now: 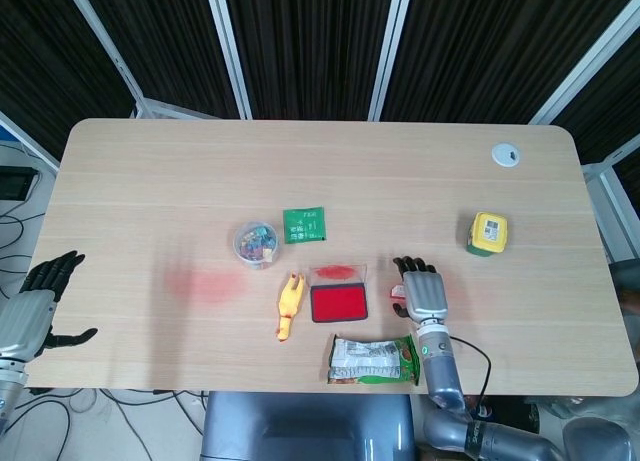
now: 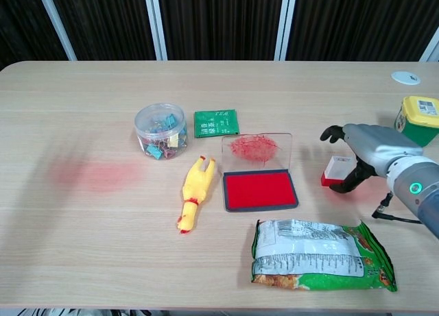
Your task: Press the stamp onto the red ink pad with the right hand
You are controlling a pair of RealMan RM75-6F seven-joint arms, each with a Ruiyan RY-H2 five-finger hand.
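Note:
The red ink pad [image 2: 259, 190] lies open in the middle of the table, its clear, red-smeared lid [image 2: 256, 149] standing up behind it; it also shows in the head view [image 1: 338, 303]. To its right the stamp [image 2: 336, 172], a small white block with a red base, stands on the table [image 1: 397, 295]. My right hand [image 2: 367, 148] hovers just to the right of the stamp with its fingers stretched out and the thumb low beside it, gripping nothing [image 1: 424, 291]. My left hand [image 1: 35, 306] hangs off the table's left edge, fingers apart and empty.
A green snack bag [image 2: 319, 255] lies in front of the ink pad. A yellow rubber chicken [image 2: 195, 190], a jar of clips [image 2: 160, 129] and a green packet [image 2: 216, 123] sit to the left. A yellow-lidded container [image 2: 420, 117] stands at the far right. A red smear [image 2: 103, 175] marks the table.

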